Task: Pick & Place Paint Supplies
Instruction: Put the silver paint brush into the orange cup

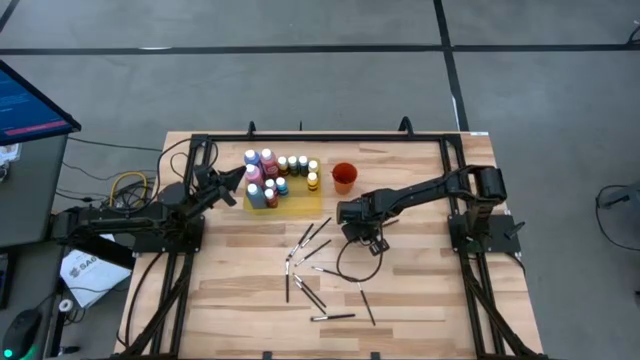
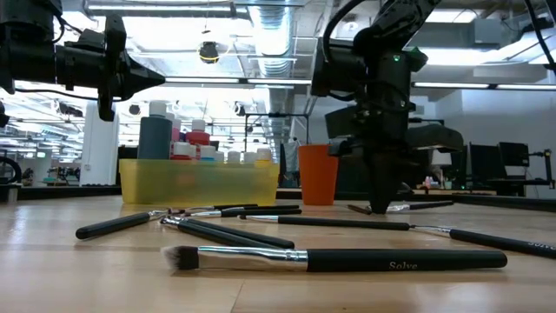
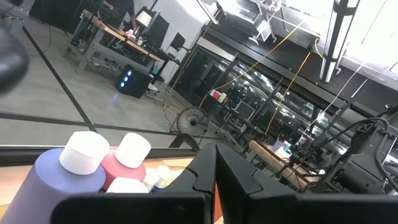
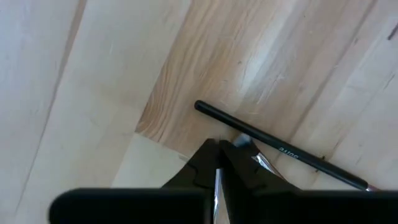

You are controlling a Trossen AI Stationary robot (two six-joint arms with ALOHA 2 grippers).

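while the right hand [image 1: 372, 243] stands low over the table [image 1: 420, 290] near the middle of the scattered brushes, its fingers [image 4: 208, 163] are drawn narrow, pinched at a brush [image 4: 280, 148] that lies directly under them. whether the brush is truly gripped or only touched cannot be told. the brush's long axis runs crosswise to the fingers, handle end out to one side and metal ferrule far out to the other, so any lift turns on a pinch across the shaft, not along it. the right arm is clearly the nearer one to the loose brushes. the left hand [image 1: 238, 182] waits, closed and empty, just beside the bottles [image 1: 270, 178] on the yellow mat [image 1: 300, 202], with the orange cup [image 1: 344, 177] close by to the right of the mat. other brushes lie spread on the table nearer the front edge, well apart from the mat. in the low view the nearest brush [image 2: 347, 258] carries pale lettering reading "solve" on its handle; the brush under the right hand bears similar lettering, too small to read with certainty.
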